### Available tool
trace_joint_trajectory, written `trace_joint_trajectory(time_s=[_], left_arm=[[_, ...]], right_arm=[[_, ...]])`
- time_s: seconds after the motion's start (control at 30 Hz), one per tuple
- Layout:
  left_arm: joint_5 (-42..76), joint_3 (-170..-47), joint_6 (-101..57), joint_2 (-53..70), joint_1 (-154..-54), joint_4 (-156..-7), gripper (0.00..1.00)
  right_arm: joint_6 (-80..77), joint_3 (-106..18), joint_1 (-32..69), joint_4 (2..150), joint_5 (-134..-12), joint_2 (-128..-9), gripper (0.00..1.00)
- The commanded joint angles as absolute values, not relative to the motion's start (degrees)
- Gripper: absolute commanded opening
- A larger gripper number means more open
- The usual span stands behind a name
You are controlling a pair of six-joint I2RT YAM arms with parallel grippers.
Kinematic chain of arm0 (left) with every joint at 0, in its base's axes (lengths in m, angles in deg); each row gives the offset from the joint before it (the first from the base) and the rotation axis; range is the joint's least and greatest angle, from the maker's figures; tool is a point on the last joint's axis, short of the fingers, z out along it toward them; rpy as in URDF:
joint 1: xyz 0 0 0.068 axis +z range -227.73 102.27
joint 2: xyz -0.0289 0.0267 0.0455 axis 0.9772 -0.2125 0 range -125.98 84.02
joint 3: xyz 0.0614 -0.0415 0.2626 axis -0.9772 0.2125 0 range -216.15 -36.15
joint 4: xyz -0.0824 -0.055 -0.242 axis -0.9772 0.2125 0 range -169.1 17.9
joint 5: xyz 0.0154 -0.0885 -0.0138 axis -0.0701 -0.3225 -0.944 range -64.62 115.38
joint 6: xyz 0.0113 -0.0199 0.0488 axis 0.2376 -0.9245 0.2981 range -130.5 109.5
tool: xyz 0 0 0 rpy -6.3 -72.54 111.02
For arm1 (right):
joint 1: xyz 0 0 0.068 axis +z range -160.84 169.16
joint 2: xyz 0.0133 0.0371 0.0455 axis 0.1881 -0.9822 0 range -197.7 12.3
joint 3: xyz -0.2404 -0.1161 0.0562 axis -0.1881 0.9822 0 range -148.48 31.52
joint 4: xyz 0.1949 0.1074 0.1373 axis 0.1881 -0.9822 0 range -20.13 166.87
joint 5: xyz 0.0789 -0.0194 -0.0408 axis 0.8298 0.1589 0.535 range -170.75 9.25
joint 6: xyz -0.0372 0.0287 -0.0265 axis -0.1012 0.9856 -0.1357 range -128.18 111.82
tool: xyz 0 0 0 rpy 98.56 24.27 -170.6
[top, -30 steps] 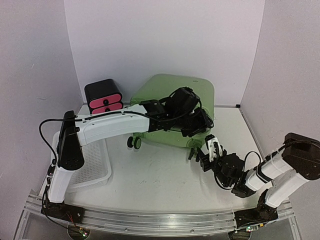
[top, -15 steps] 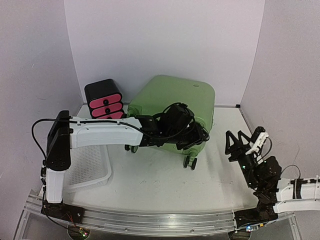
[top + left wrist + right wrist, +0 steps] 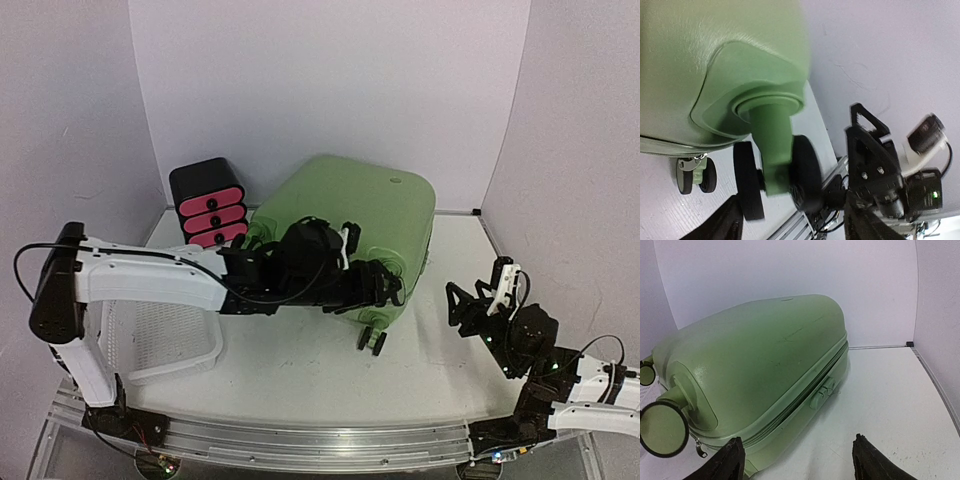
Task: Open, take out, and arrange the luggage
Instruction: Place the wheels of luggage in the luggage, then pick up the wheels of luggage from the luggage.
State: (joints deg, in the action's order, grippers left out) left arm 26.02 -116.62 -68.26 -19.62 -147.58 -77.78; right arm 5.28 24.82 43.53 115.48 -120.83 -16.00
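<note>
The luggage (image 3: 350, 215), a light-green hard-shell suitcase, lies closed at the back middle of the table with its black wheels (image 3: 370, 340) toward me. My left gripper (image 3: 388, 287) is at its near lower corner. In the left wrist view it (image 3: 790, 226) is open, and one double wheel (image 3: 805, 175) on its green stem sits just ahead between the fingertips (image 3: 722, 225), not pinched. My right gripper (image 3: 475, 300) hangs open to the right of the case, apart from it. Its wrist view shows the zipper seam and lock (image 3: 822, 392) ahead of the empty gripper (image 3: 800, 465).
A black drawer box with pink fronts (image 3: 208, 203) stands left of the case against the back wall. A white perforated basket (image 3: 175, 335) lies at the near left under my left arm. Walls close in on both sides; a metal rail (image 3: 300, 440) runs along the near edge.
My left gripper slid down the case's front to the wheel and opened wider. The right arm swung away to the right and opened. The case shifted slightly toward me.
</note>
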Motion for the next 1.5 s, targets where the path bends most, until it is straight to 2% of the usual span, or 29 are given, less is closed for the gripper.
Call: trace_joint_trajectory(time_s=[0.0,0.17,0.43,0.63,0.73,0.77,1.1,1.47], left_arm=[[24.50,-112.64,-59.75,-4.75,-149.23,-90.95,0.76],[27.61,-109.42,-55.28,0.93,-149.18,-83.72,0.92],[32.42,-116.09,-46.73,6.00,-145.22,-54.14,0.94],[34.06,-115.81,-42.19,12.27,-138.96,-42.33,0.95],[35.81,-115.46,-40.38,14.79,-136.76,-38.76,0.96],[36.00,-115.31,-39.76,15.34,-135.64,-37.62,0.97],[35.64,-113.73,-38.13,18.25,-127.25,-29.91,0.98],[34.66,-110.57,-36.54,19.10,-120.25,-26.90,0.99]], right_arm=[[7.12,18.93,43.41,113.09,-120.15,-12.62,0.74],[7.91,16.04,43.44,112.91,-118.31,-19.12,0.75],[11.41,10.78,43.42,109.10,-115.13,-24.73,0.77],[17.03,-0.30,43.47,98.95,-111.82,-31.80,0.88],[18.70,-6.14,43.42,94.78,-109.69,-36.14,0.98],[19.31,-8.11,43.45,93.39,-109.38,-37.72,0.98],[26.62,-21.54,43.47,85.58,-102.83,-50.75,0.98],[30.48,-24.74,43.47,82.32,-98.87,-59.35,0.98]])
